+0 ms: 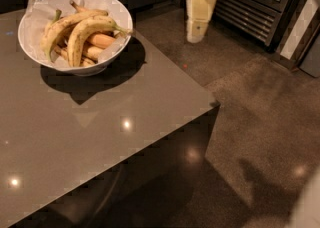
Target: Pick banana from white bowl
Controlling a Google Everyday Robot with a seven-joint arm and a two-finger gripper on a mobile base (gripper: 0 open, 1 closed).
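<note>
Banana [87, 27] untouched in white bowl [87, 70]; hand [196, 32] hangs at three o'clock, its state I cannot tell; reaching over comes next.

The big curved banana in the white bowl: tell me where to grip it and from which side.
Probably best to take the banana at the top of its arch, coming from above: it lies uppermost in the white bowl, with its middle bare. The gripper hangs beyond the table, at the upper right.
</note>
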